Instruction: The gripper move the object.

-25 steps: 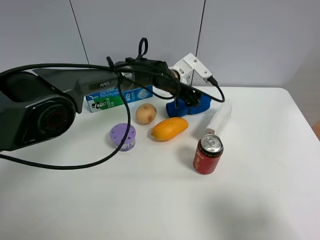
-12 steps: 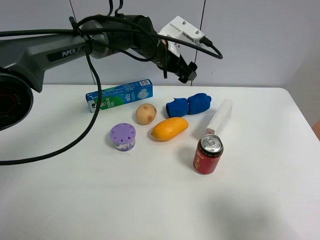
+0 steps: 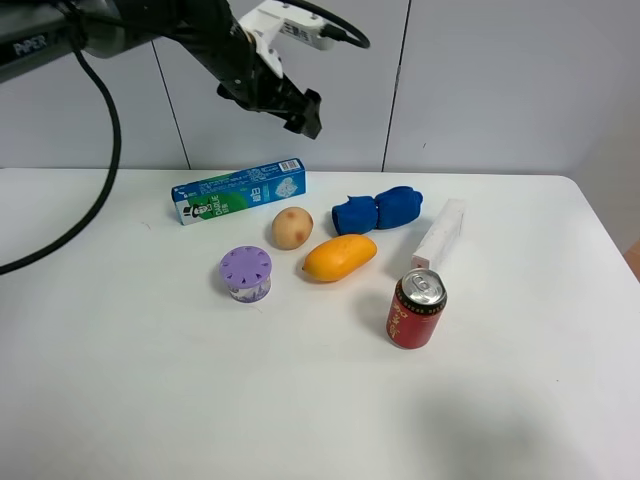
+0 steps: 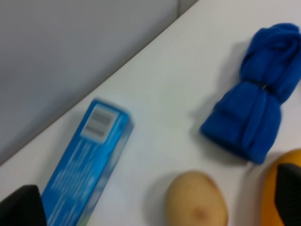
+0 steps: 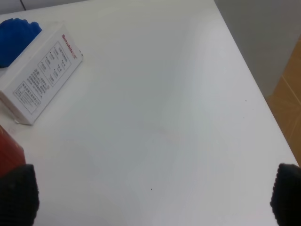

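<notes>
The bright blue two-lobed cloth bundle [image 3: 377, 211] lies on the white table [image 3: 520, 400] behind the mango [image 3: 340, 257]. It also shows in the left wrist view [image 4: 256, 113] and at the edge of the right wrist view [image 5: 16, 37]. My left gripper [image 3: 303, 112] is raised high above the table's back edge, left of the bundle and well apart from it. In its wrist view the left gripper [image 4: 155, 197] is open and empty. My right gripper [image 5: 152, 188] is open and empty over bare table near the right side; it is out of the exterior view.
A blue-green toothpaste box [image 3: 238, 190], a potato [image 3: 291, 227], a purple round container [image 3: 246, 273], a red can [image 3: 416, 308] and a white box [image 3: 440, 233] stand around the bundle. The table's right edge [image 5: 254, 89] is close to my right gripper.
My left arm has lifted off the blue bundle and swung up and to the left. The bundle stays on the table where it lay.
</notes>
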Controlling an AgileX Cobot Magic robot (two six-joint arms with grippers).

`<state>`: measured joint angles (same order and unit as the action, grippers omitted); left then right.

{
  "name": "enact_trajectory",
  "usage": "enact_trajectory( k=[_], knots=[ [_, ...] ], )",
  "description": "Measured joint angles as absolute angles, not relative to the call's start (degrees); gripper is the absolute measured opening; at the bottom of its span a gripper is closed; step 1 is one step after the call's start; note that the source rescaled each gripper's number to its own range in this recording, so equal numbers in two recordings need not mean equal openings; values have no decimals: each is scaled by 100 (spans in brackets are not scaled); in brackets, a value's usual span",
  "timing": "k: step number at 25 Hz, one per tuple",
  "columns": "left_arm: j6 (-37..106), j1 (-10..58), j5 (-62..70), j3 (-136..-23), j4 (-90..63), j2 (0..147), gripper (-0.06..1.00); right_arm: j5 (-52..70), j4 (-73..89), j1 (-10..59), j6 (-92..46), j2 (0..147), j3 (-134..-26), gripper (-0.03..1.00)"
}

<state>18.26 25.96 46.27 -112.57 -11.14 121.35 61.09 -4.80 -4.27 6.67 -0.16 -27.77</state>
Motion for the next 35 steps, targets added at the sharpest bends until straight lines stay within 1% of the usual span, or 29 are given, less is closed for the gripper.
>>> enact_trajectory(
  k=[4, 7, 11, 16, 22, 26, 30, 35],
  knots=[
    [1620, 2128, 5229, -11200, -1096, 11839, 99, 6109, -480, -427, 667, -16, -2777, 100],
    [1570, 1777, 5339, -10782, -1096, 11434, 99, 6109, -480, -427, 667, -16, -2777, 100],
    [1566, 1269, 5347, -9838, -1096, 10794, 99, 6109, -480, -427, 667, -16, -2777, 100],
    [1566, 654, 5286, -8237, -1018, 9683, 99, 6109, -480, -427, 667, -16, -2777, 100],
    [1546, -71, 5237, -6386, -806, 7885, 99, 6109, -480, -427, 667, -16, -2777, 100],
    [1508, -484, 5248, -5362, -777, 6483, 99, 6109, -480, -427, 667, -16, -2777, 100],
    [1360, -678, 5396, -4616, -778, 4951, 99, 6109, -480, -427, 667, -16, -2777, 100],
    [1169, -678, 5617, -3937, -778, 3325, 99, 6109, -480, -427, 667, -16, -2777, 100]
  ],
)
